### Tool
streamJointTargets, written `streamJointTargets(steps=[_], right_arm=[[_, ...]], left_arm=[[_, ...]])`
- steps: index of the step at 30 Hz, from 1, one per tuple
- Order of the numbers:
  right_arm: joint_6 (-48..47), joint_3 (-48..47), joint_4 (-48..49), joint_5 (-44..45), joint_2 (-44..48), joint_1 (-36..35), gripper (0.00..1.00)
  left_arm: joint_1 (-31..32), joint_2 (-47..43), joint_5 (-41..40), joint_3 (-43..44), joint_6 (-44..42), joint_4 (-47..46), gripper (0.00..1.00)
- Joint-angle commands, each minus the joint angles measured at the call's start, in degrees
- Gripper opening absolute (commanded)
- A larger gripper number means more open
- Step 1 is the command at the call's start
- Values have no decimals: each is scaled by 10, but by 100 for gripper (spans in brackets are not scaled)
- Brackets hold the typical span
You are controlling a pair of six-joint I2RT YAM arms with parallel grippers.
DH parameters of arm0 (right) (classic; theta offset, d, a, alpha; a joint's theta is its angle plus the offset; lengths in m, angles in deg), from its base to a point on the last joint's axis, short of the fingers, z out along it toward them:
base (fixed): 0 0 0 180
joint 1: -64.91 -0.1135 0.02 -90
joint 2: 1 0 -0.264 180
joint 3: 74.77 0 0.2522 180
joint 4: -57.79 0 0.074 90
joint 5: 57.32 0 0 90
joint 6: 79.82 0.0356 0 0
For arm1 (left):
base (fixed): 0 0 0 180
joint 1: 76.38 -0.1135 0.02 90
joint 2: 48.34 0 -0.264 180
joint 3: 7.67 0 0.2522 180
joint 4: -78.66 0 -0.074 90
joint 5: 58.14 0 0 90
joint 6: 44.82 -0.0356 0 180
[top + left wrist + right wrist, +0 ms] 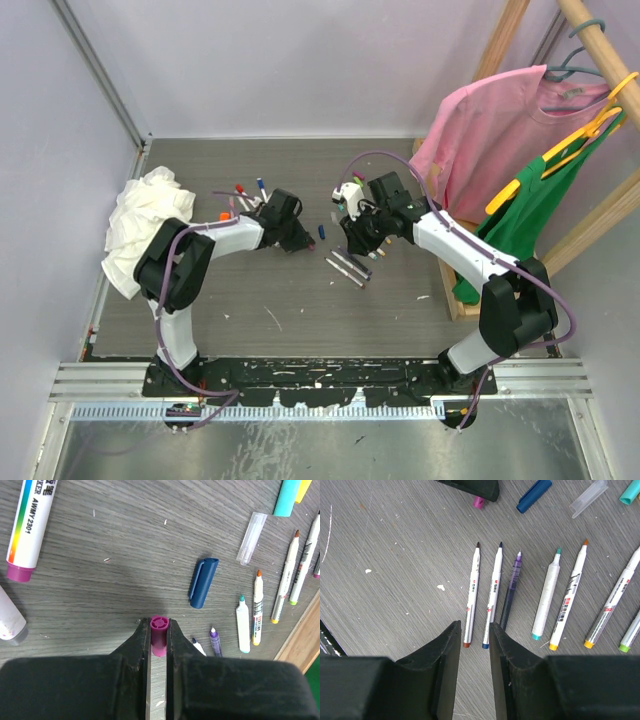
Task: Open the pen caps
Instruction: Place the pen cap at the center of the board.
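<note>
My left gripper point(159, 630) is shut on a small magenta pen cap point(159, 634), held upright just above the table; the cap also shows in the right wrist view point(478, 501). A dark blue cap point(203, 582) and a clear cap point(251, 537) lie loose ahead of it. My right gripper point(474, 630) is open and empty, hovering over the near ends of a row of uncapped pens point(492, 592). In the top view the left gripper point(298, 238) and right gripper point(357, 238) face each other mid-table, with the blue cap point(322, 231) between them.
A fat marker with a purple cap point(20, 572) lies at the left. A few capped pens point(245, 192) lie behind the left arm. A white rag point(150, 225) is heaped at the left wall. A wooden rack with pink point(485, 130) and green shirts stands at the right.
</note>
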Motion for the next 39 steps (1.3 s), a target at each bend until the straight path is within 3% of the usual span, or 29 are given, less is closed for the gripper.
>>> streamJointTargets(steps=[1,10,24,33,39], right_arm=[[-9,-3,6,-8,15,0,35],[-11,-2,6,-7,16,-1,35],[-10,-2,6,-9,18,1,35],[-12,-2,5,-14,20,3,35],[-13,-2,5,-17,21,4,35]], left_arm=[[2,13,-15,24,-3,34,9],[3,21,-7,23,-3,29,26],[3,-30,-8,19,-25,39,30],[3,-127,-24,-28,-55,19,32],[-1,-204,-86,-79,-108,16,34]])
